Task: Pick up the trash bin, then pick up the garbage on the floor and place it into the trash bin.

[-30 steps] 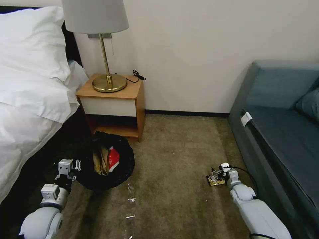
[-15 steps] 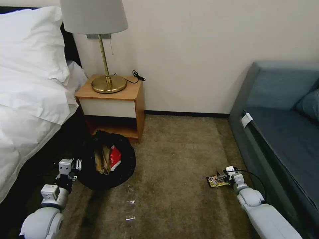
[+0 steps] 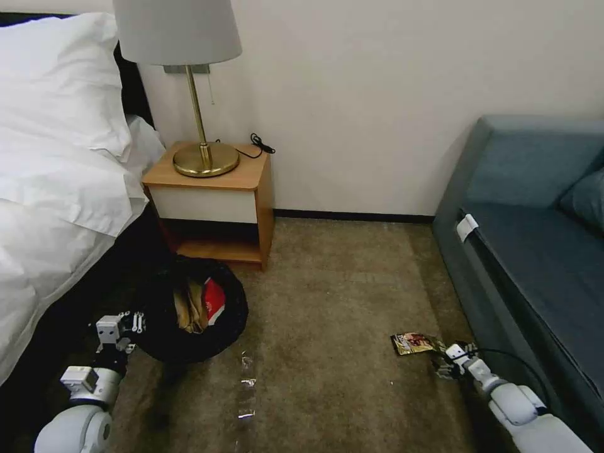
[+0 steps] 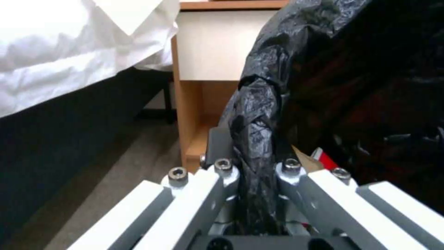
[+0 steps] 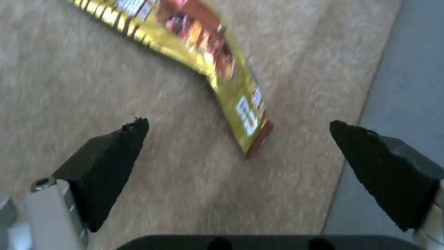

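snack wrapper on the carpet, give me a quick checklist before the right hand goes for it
1. Right hand open: ok, fingers spread wide.
2. Snack wrapper free on the carpet: ok, lying flat.
3. Wrapper between the fingers: not ok, it lies ahead of the fingertips.
4. Left hand gripping the trash bin: ok, shut on the bagged rim.
5. Room in the bin: ok, brown paper and a red packet inside, space left.

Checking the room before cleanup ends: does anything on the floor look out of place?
Yes. A flat gold-and-red snack wrapper lies loose on the carpet beside the blue sofa, just ahead of the open right gripper. A clear plastic strip also lies on the carpet.
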